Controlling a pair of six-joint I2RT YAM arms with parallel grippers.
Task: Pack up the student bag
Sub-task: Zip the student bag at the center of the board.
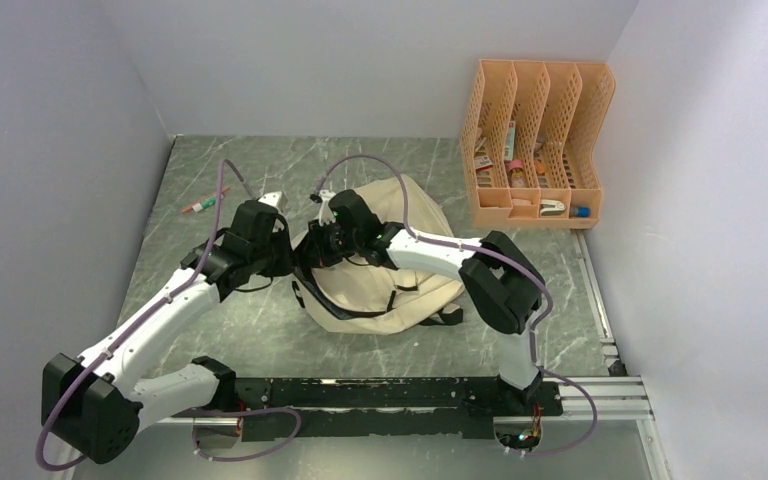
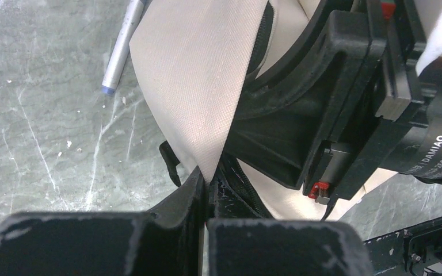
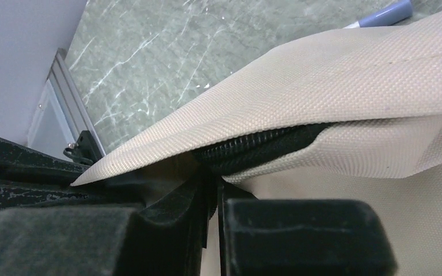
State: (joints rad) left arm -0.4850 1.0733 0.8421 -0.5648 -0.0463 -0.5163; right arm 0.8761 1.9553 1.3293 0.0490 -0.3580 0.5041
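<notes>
Beige student bag (image 1: pixel 360 320) is lying mid-desk (image 1: pixel 260 335), between both arms. Its left fingers (image 2: pixel 178 213) are clenching a fold of the fabric; right fingers (image 3: pixel 175 210) are pinching the flap edge beside the black zipper (image 3: pixel 253 146), barely parted.

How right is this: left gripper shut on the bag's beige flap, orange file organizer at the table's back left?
One slip: the orange file organizer stands at the back right, as the top external view shows. The left gripper is indeed shut on the beige flap of the student bag.
</notes>
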